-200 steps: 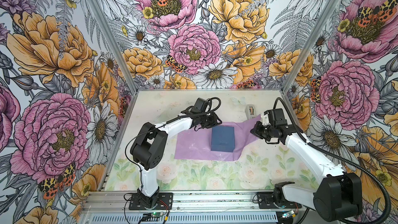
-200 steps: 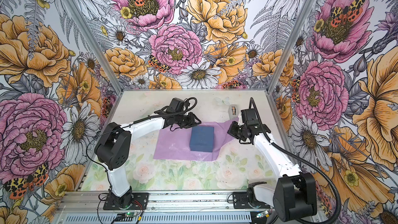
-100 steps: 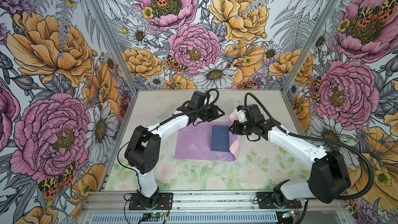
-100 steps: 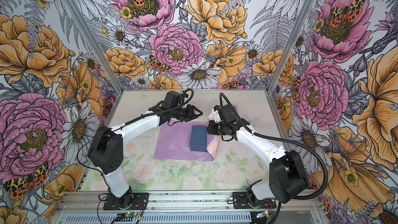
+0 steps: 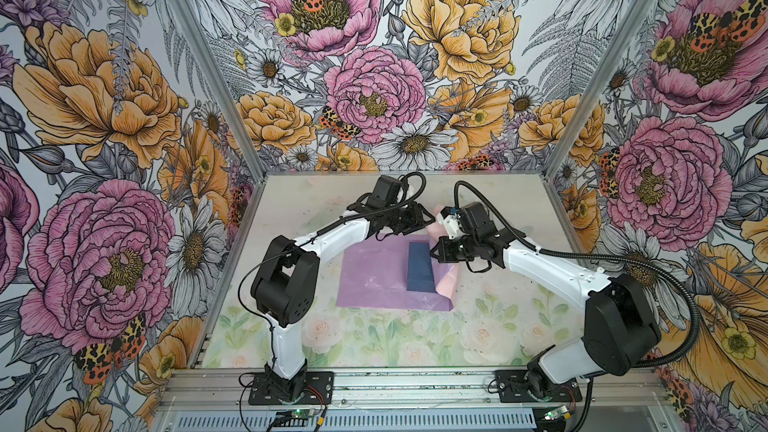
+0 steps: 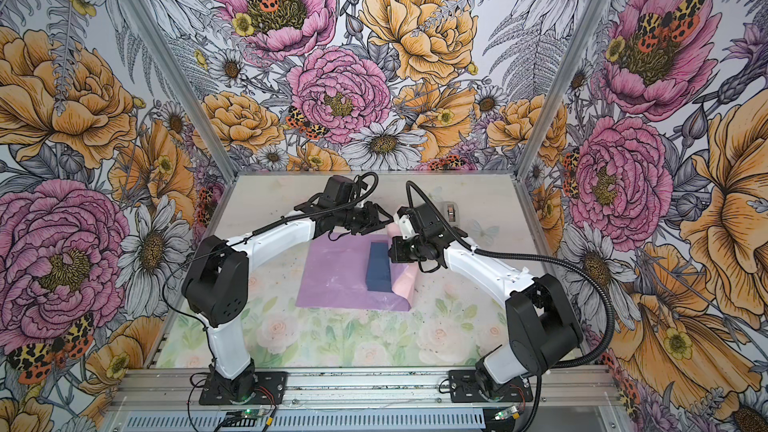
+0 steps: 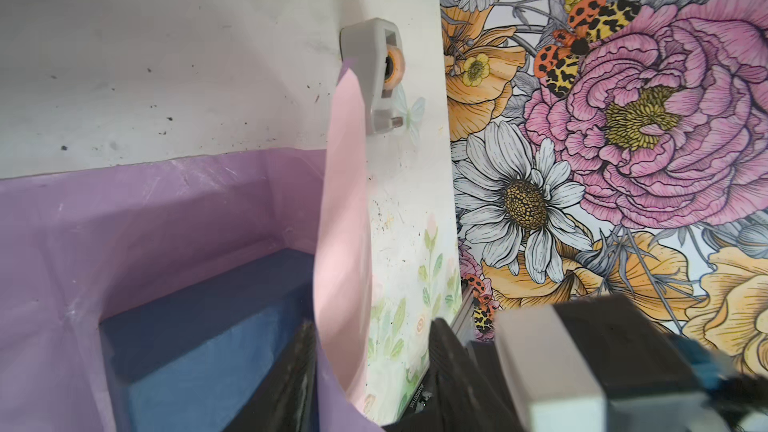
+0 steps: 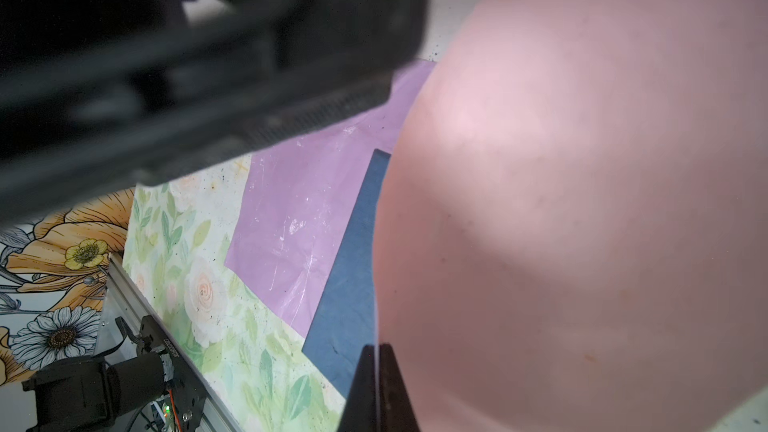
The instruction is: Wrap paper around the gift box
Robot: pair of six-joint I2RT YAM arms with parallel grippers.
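Note:
The navy gift box [image 5: 419, 265] [image 6: 379, 268] lies on the lilac paper [image 5: 374, 280] [image 6: 332, 276] in both top views. My right gripper [image 5: 434, 249] [image 8: 378, 351] is shut on the paper's right edge. It holds that edge up over the box, so the pale pink underside [image 8: 582, 201] faces the right wrist camera and hides much of the box [image 8: 353, 263]. My left gripper [image 5: 424, 222] [image 7: 374, 334] hangs at the box's far end, jaws apart. The raised pink flap [image 7: 345, 201] passes between its fingers, close to one finger [image 7: 299, 367].
A grey tape dispenser [image 6: 451, 211] [image 7: 374, 76] stands at the back right of the table, just behind my right wrist. Floral walls close in the back and both sides. A metal rail [image 5: 415, 384] with both arm bases runs along the front.
My right gripper has carried the paper's right edge up and leftward over the box, covering more of it. My left gripper has risen a little, and its jaws have opened a little.

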